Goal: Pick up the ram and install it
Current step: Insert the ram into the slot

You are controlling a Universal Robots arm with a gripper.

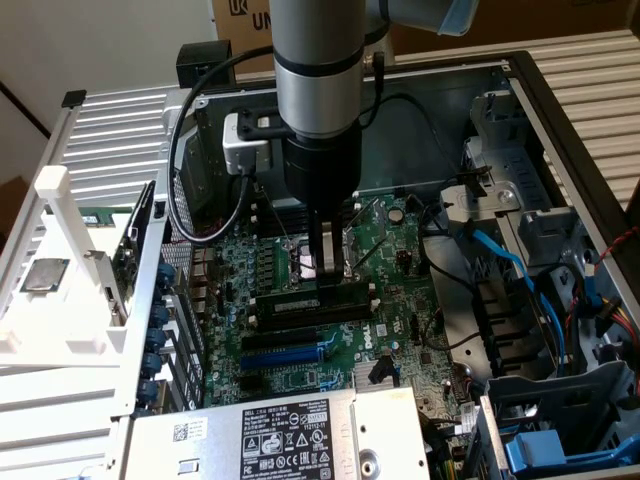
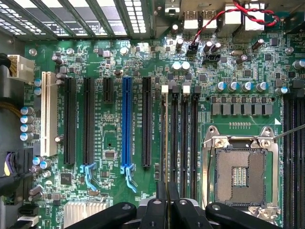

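Gripper [image 1: 326,278] clamped on ram [image 1: 296,302] top edge; ram upright at memory slots [image 2: 184,143].

Ram [image 1: 300,302] looked matt, paper-labelled; slots [image 2: 70,119] were glossy black plastic; arm [image 1: 315,60] smooth grey metal; case [image 1: 440,85] bare sheet metal.

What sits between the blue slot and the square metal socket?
Wrist view: beside the blue slot, one long black slot, then four narrow memory slots before the socket.
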